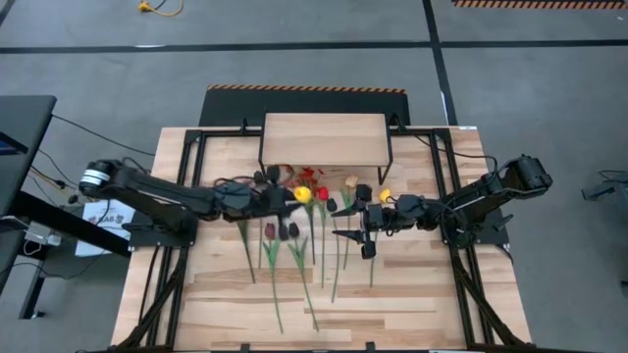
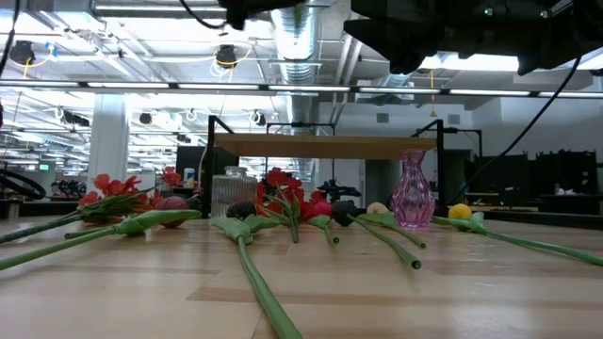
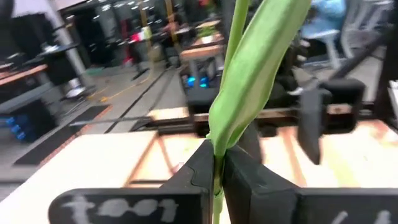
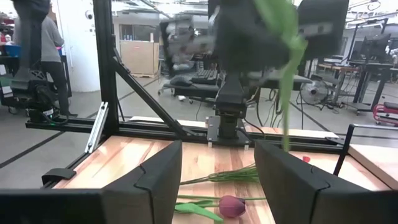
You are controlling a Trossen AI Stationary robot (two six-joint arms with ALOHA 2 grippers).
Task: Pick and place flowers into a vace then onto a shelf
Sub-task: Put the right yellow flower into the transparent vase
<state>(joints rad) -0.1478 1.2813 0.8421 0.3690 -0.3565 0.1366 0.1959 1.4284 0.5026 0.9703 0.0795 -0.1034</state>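
My left gripper (image 1: 285, 196) is above the table's middle, shut on a green-stemmed flower (image 3: 249, 68). The right wrist view shows that gripper (image 4: 249, 43) from the front, with the flower's stem (image 4: 286, 106) hanging below it. Facing it from the right, my right gripper (image 1: 351, 235) stands open with nothing between its fingers (image 4: 149, 180). More flowers (image 1: 294, 245) lie flat on the slatted tabletop (image 2: 283, 282). A pink glass vase (image 2: 412, 188) stands upright in front of the shelf (image 1: 324, 137), which is at the table's far side. My left gripper pinches the flower's green stem and a leaf folded along it (image 3: 217, 146) between its two fingers. The fingers come level from the table's left and lie across the stem. The flower is lifted clear of the table, and its stem end (image 4: 286, 140) hangs free below the gripper.
A clear ribbed glass (image 2: 233, 193) stands near the shelf (image 2: 320, 146). Black frame rails (image 1: 186, 196) run along both sides of the table. A maroon tulip (image 4: 231, 204) lies on the table just ahead of my right gripper. A person (image 4: 46, 50) stands beyond the table.
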